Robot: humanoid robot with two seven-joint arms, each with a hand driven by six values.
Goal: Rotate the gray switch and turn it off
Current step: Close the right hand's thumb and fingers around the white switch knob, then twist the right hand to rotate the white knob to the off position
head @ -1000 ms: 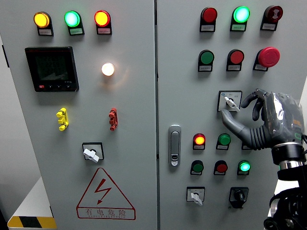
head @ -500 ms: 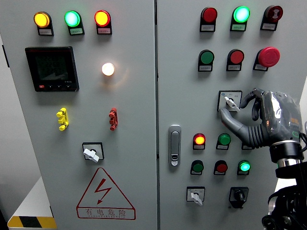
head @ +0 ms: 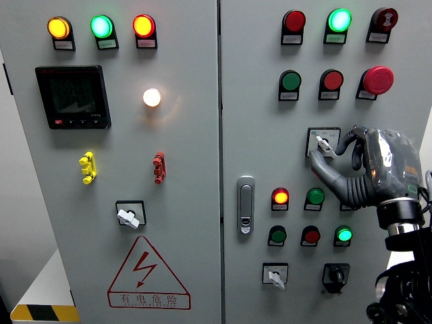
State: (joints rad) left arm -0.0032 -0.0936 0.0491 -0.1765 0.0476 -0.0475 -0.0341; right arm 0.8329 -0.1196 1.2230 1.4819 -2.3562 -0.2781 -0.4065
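Right hand [head: 361, 169] entering from lower right, forearm cut off by frame edge; left arm out of view. Curled fingers [head: 344, 140] and thumb closing around gray switch [head: 323, 142], right of centre frame, partly hiding its square plate. Pale lever pointing up-left.

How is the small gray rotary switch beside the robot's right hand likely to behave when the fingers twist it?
The gray rotary switch is panel-mounted, so it should probably turn in place rather than shift. Its lever looks short, stiff and narrow, so the right hand fingertips might slip off. It likely clicks between set positions, judging by its square faceplate.
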